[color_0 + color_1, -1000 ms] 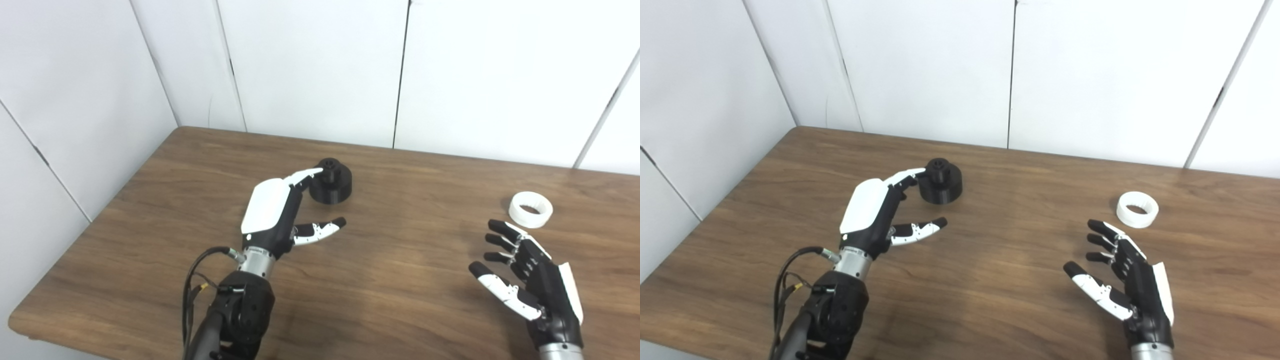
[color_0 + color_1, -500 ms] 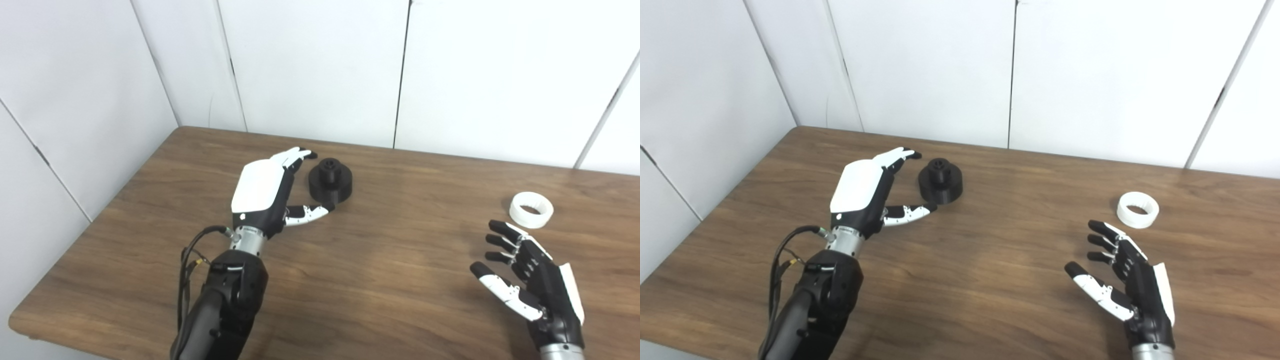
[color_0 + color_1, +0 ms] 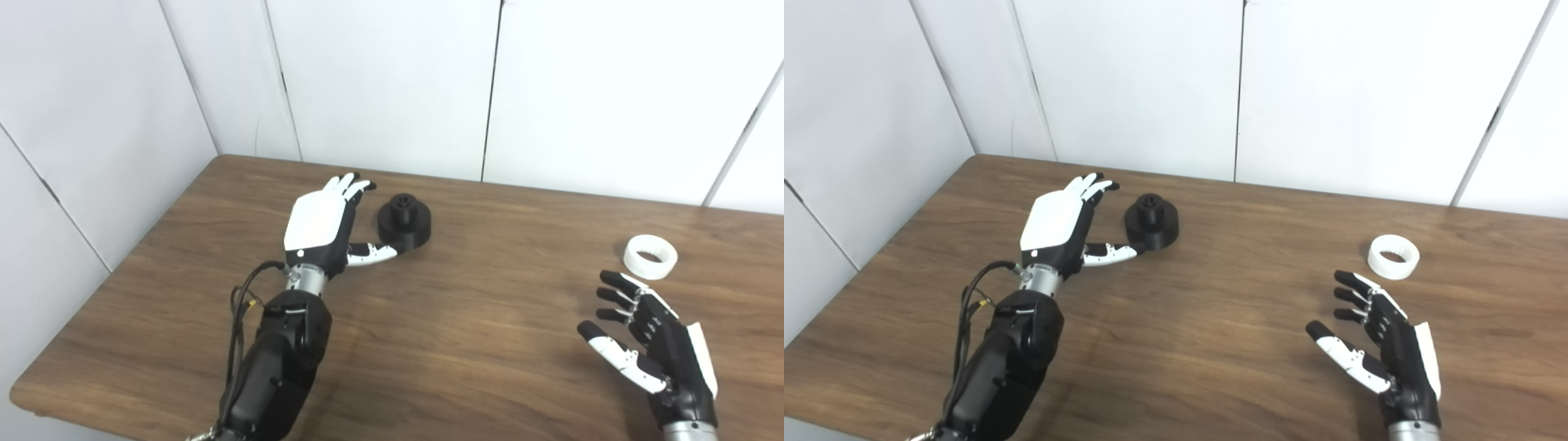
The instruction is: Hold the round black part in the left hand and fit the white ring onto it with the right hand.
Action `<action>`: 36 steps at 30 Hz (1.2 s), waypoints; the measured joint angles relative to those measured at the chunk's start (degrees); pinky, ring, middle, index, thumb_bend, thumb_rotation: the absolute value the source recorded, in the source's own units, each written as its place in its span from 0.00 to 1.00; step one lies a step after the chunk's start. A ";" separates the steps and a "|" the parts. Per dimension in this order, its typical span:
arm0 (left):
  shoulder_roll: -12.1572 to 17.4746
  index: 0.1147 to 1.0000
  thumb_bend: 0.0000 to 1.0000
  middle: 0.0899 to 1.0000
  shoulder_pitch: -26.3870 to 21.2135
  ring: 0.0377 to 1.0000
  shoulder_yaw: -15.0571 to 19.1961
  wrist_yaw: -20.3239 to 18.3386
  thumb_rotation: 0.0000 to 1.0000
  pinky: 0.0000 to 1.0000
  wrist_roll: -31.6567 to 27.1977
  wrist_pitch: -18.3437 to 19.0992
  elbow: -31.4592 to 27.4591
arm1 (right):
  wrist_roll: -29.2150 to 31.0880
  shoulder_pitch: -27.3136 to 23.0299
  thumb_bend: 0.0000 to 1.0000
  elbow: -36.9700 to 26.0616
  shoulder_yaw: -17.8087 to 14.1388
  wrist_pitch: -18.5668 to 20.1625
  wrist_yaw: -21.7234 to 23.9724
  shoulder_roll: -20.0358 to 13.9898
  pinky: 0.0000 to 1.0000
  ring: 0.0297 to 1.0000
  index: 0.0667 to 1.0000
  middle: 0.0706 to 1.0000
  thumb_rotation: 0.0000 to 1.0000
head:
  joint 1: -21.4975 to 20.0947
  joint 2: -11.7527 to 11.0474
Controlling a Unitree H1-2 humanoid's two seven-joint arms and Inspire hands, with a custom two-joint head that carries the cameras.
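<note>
The round black part (image 3: 404,220) is sitting upright on the wooden table (image 3: 465,331), toward the far left of the tabletop, with its narrower hub pointing up from a wider base. The left hand (image 3: 321,229) is being held just to the left of it, white back turned up, with the fingers (image 3: 350,184) stretched out toward the far wall and lying close beside one another, clear of the part. The thumb (image 3: 373,252) is being reached out to the right along the table, its tip at the near left foot of the black part; whether it is actually touching cannot be told. Nothing is being gripped by this hand.

The white ring (image 3: 650,256) is lying flat on the table toward the right side, well apart from the black part, its opening facing up. The right hand (image 3: 652,343) is being held near the right front of the table, on the near side of the ring and apart from it. Its fingers (image 3: 615,297) are spread and slightly curled, the thumb (image 3: 612,352) is being held out to the left, and nothing is being held.

A bundle of cables (image 3: 242,306) is looping along the left forearm.
</note>
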 measured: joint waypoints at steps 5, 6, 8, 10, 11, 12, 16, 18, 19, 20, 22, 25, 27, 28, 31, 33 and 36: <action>0.81 0.82 0.89 0.96 -1.09 0.95 -0.61 1.17 0.58 0.86 -0.10 0.14 3.76 | 0.04 0.04 0.75 -0.05 -0.10 0.02 0.00 0.01 0.66 0.77 0.75 0.80 0.37 | -0.26 -0.09; 1.10 0.82 0.90 0.96 -1.29 0.96 -0.98 1.10 0.59 0.86 -0.09 0.59 4.51 | 0.03 0.05 0.75 -0.09 -0.11 0.05 0.00 0.01 0.66 0.77 0.75 0.80 0.37 | -0.26 -0.09; 1.30 0.83 0.91 0.98 -1.67 0.97 -1.29 1.08 0.62 0.87 -0.07 1.08 5.51 | -0.01 0.19 0.74 -0.25 -0.22 0.22 0.00 0.00 0.66 0.77 0.75 0.80 0.37 | -0.26 -0.09; 1.72 0.84 0.93 0.99 -2.37 0.98 -1.96 1.05 0.63 0.89 -0.08 1.33 6.94 | -0.03 0.26 0.74 -0.30 -0.28 0.30 0.01 -0.03 0.67 0.78 0.75 0.80 0.37 | -0.35 -0.09; 1.85 0.85 0.93 0.99 -2.68 0.99 -2.19 1.04 0.63 0.91 -0.09 1.40 7.53 | -0.04 0.28 0.74 -0.32 -0.29 0.30 0.00 -0.02 0.67 0.78 0.75 0.80 0.37 | -0.35 -0.09; 1.94 0.85 0.94 1.00 -2.98 0.99 -2.40 0.71 0.63 0.92 -0.39 1.64 8.05 | -0.02 0.29 0.74 -0.34 -0.28 0.32 0.01 -0.02 0.67 0.78 0.75 0.80 0.36 | -0.35 -0.09; 2.04 0.86 0.96 1.00 -3.96 1.00 -3.40 -0.21 0.63 0.93 -0.80 1.78 9.92 | 0.01 0.44 0.74 -0.56 -0.40 0.64 0.01 -0.01 0.66 0.77 0.75 0.80 0.36 | -0.61 -0.09; 2.19 0.86 0.96 1.00 -4.62 1.00 -3.79 -0.54 0.64 0.92 -0.99 2.04 11.28 | -0.03 0.46 0.74 -0.59 -0.38 0.64 0.01 0.00 0.66 0.77 0.75 0.80 0.36 | -0.79 -0.09; 2.29 0.86 0.96 1.00 -4.92 1.00 -3.97 -0.58 0.64 0.91 -1.21 2.09 12.01 | -0.07 0.47 0.74 -0.60 -0.38 0.64 0.00 0.00 0.66 0.77 0.75 0.80 0.36 | -0.79 -0.09; 2.47 0.86 0.96 1.00 -5.14 1.00 -4.14 -0.57 0.64 0.91 -1.40 2.09 12.86 | -0.09 0.47 0.74 -0.61 -0.37 0.63 0.00 0.00 0.66 0.77 0.75 0.80 0.36 | -0.79 -0.09; 2.66 0.87 0.97 1.00 -5.52 1.00 -4.42 -0.53 0.66 0.91 -1.72 2.09 14.24 | -0.09 0.49 0.74 -0.67 -0.39 0.63 0.01 -0.01 0.66 0.77 0.75 0.80 0.37 | -1.05 0.00; 2.71 0.87 0.99 1.00 -5.86 1.00 -4.75 -0.42 0.67 0.94 -2.84 2.10 16.14 | -0.10 0.54 0.74 -0.70 -0.44 0.63 0.00 -0.04 0.66 0.77 0.75 0.80 0.37 | -1.14 0.00; 2.69 0.87 0.99 1.00 -5.99 1.00 -5.00 -0.26 0.68 0.94 -3.23 2.09 17.08 | -0.18 0.57 0.74 -0.72 -0.50 0.64 -0.02 -0.04 0.66 0.77 0.74 0.80 0.37 | -1.41 -0.09; 2.68 0.87 0.99 1.00 -6.18 1.00 -5.16 -0.20 0.68 0.94 -3.49 2.09 17.97 | -0.22 0.57 0.75 -0.74 -0.51 0.67 -0.02 -0.04 0.66 0.77 0.74 0.80 0.37 | -1.41 0.00; 2.59 0.86 1.00 1.00 -6.80 1.00 -5.55 0.39 0.68 0.94 -4.18 2.07 19.68 | -0.26 0.75 0.75 -0.99 -0.63 1.04 -0.01 -0.09 0.67 0.77 0.74 0.80 0.38 | -1.41 -0.09; 2.58 0.86 1.00 1.00 -7.28 1.00 -5.71 0.91 0.69 0.94 -4.61 2.05 20.38 | -0.27 0.78 0.76 -1.05 -0.63 1.37 -0.02 -0.12 0.67 0.77 0.74 0.80 0.39 | -1.50 -0.09; 2.48 0.87 0.99 1.00 -8.32 1.00 -6.35 1.77 0.69 0.96 -5.60 1.85 22.22 | -0.32 0.84 0.76 -1.14 -0.68 1.66 -0.02 -0.18 0.66 0.76 0.73 0.80 0.40 | -1.50 -0.09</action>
